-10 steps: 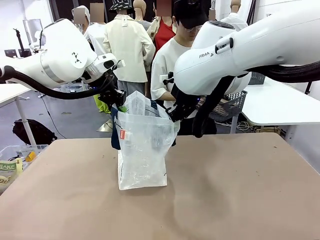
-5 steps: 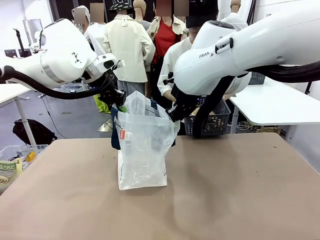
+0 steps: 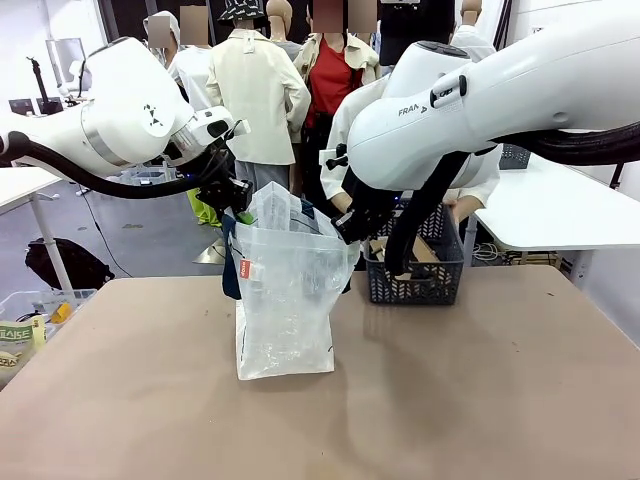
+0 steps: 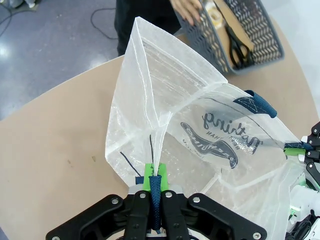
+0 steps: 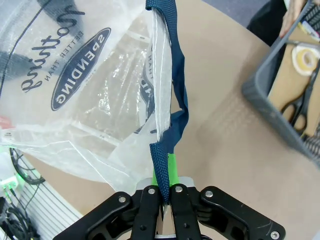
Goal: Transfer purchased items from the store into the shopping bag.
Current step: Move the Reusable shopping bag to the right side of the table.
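The shopping bag [image 3: 285,300], translucent with navy straps, stands upright on the table and is held open between both arms. My left gripper [image 3: 235,195] is shut on one navy strap [image 4: 155,182] at the bag's left rim. My right gripper [image 3: 350,225] is shut on the other strap [image 5: 163,192] at the right rim. The store, a dark latticed basket [image 3: 415,270], sits at the table's far edge just right of the bag, with a person's hand [image 4: 189,9] on its rim. The purchased items lie inside it: black-handled scissors [image 4: 239,42] on brown card and a tape roll [image 5: 305,57].
The person stands behind the basket at the far side. A clear bin [image 3: 25,325] with packets sits low at the left, off the table. A white table [image 3: 560,210] stands behind at the right. Bare brown tabletop lies in front of the bag.
The person has brought the basket down from behind my right arm to the table's far edge. Both grippers and the bag have stayed put.
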